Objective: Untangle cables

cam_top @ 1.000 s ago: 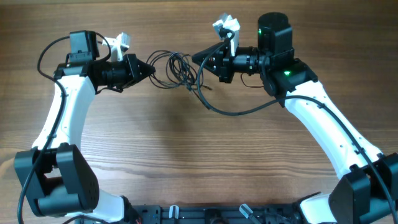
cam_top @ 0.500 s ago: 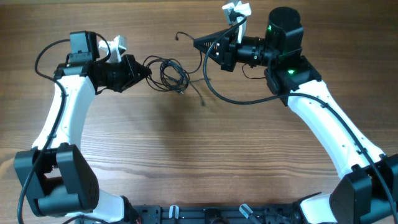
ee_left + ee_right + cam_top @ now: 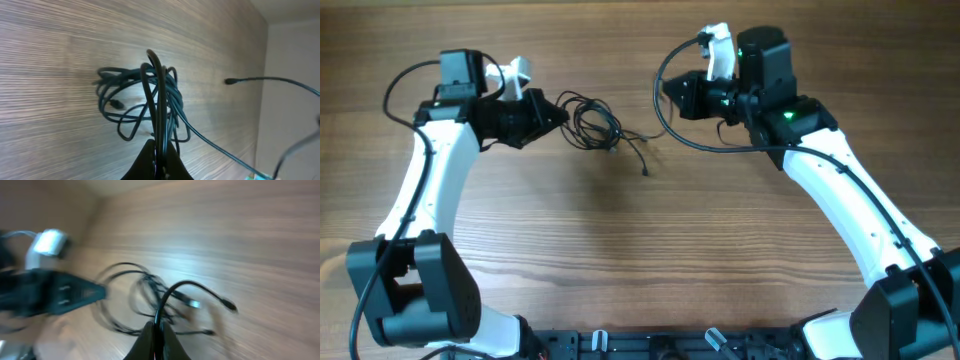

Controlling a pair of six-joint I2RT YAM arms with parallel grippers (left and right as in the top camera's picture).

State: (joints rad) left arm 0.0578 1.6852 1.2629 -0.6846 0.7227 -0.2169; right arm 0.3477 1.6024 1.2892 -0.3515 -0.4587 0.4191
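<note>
The cables form a knot just at three o'clock of the left fingers, which are closed on its loops. The right fingers, closed on one strand, stand farther off at the knot's three o'clock. I judge the pull axis runs nine to three.

Identify each arm by its white link shells and black joint housings: left arm, right arm. The left tool and right tool are black and taper to a point. A white mount tops each wrist. A green lamp glows on the right arm.
</note>
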